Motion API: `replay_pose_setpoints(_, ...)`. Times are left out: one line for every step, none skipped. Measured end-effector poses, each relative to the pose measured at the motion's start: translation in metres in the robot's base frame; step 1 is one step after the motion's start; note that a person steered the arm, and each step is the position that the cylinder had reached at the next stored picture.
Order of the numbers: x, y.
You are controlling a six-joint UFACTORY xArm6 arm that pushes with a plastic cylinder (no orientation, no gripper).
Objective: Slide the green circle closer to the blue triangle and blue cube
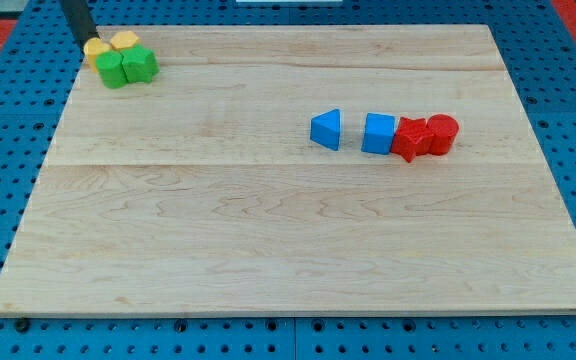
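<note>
One tip (87,43) beside yellow block (95,49)

My tip (87,42) sat at the upper left, touching a yellow block (96,49). The green circle (113,70) was just below, far from the blue triangle (326,129).

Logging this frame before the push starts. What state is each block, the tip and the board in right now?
Tip: at the view's top left, touching the yellow blocks' left edge.
Yellow blocks: two, side by side, against the green ones.
Green blocks: two, side by side; which is the circle is unclear.
Blue triangle: alone, apart from the cube.
Blue cube: touching the red blocks.
Red blocks: two, touching.
Board: flat.
</note>
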State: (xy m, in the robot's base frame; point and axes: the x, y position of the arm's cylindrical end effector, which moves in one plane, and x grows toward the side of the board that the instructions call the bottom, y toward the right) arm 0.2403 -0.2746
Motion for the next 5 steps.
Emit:
replay_pose_setpoints(0.022, 0.0)
replay_pose_setpoints(0.045, -0.027)
replay_pose_setpoints(0.065, 0.043)
replay_pose_setpoints(0.065, 0.132)
replay_pose_setpoints(0.1, 0.181)
